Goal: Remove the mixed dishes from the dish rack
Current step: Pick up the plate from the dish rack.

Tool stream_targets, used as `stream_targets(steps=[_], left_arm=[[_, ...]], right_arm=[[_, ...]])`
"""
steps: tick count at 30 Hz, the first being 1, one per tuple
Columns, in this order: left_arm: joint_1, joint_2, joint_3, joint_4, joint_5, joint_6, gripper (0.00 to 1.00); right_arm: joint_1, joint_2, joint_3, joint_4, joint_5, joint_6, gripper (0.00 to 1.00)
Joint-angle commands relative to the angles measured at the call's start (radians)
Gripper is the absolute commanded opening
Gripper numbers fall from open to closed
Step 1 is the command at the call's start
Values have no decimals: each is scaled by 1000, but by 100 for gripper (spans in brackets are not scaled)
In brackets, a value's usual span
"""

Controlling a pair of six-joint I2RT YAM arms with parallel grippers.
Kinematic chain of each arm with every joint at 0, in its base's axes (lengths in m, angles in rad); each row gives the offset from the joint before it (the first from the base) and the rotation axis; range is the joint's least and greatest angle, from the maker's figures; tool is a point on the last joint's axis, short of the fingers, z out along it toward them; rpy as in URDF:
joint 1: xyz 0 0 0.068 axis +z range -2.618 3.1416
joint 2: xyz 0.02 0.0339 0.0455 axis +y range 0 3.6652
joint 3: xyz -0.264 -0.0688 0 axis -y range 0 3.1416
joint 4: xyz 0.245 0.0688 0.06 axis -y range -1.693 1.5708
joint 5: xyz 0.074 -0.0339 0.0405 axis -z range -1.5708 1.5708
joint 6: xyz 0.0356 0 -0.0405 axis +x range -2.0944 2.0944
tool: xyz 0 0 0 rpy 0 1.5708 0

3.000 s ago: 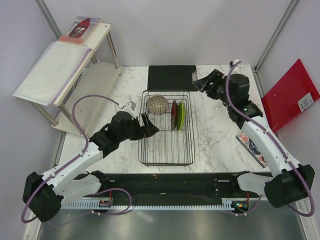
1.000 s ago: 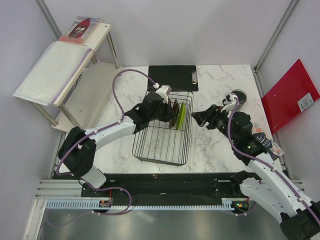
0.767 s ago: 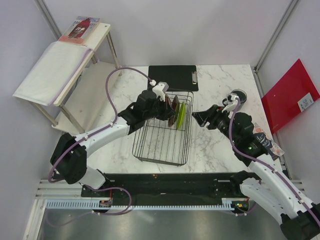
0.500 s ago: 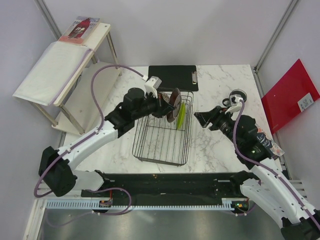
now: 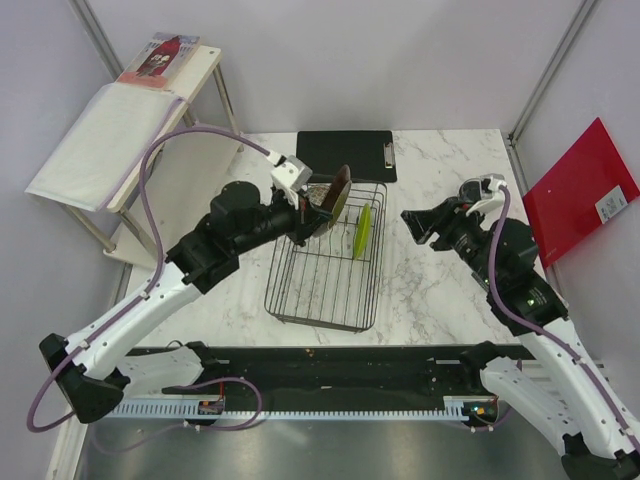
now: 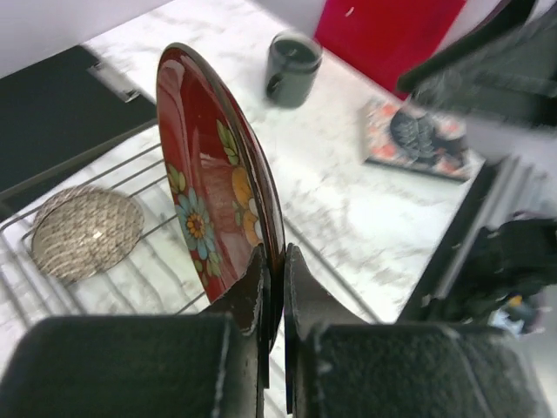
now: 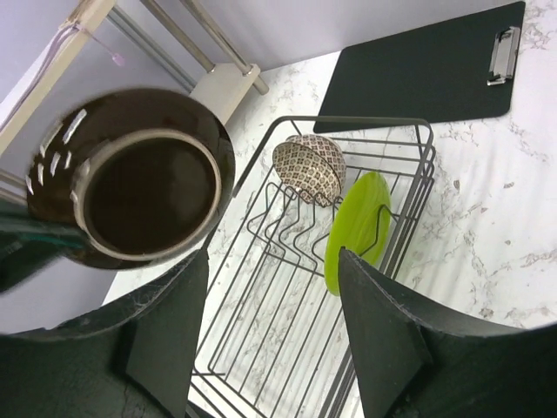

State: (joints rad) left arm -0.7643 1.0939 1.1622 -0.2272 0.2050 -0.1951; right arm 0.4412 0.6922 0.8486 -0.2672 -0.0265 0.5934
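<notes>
My left gripper is shut on the lower rim of the dark red patterned plate, held upright above the far end of the dish rack. In the right wrist view the plate's dark back faces me. The lime-green plate stands in the dividers. The speckled bowl lies at the far end of the rack. The dark mug stands on the table. My right gripper hangs open and empty, right of the rack.
A black clipboard lies behind the rack. A red folder leans at the far right. A white shelf stand is at the left. A patterned booklet lies on the marble near the mug.
The left gripper has lifted the dark red plate up out of the rack's dividers and drawn it back leftwards. The right arm has pulled back to the right, away from the rack.
</notes>
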Motion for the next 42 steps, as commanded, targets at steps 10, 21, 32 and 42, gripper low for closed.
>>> stream_targets(steps=[10,21,32,42], left_arm=[[-515,87,-197,90,-898,794,2],[-662,135,-347,351,-955,1071,2],[-733,184,-415,574,-1015,1226,2],[-762,196,-427,641,-1055,1267,2]], right_arm=[[-1,150,175,-153,-78,-9,69],[-1,265,152,-165,-246,-14,70],[1,297,96,-81,-358,13,69],[1,305,23,-95,-335,5,61]])
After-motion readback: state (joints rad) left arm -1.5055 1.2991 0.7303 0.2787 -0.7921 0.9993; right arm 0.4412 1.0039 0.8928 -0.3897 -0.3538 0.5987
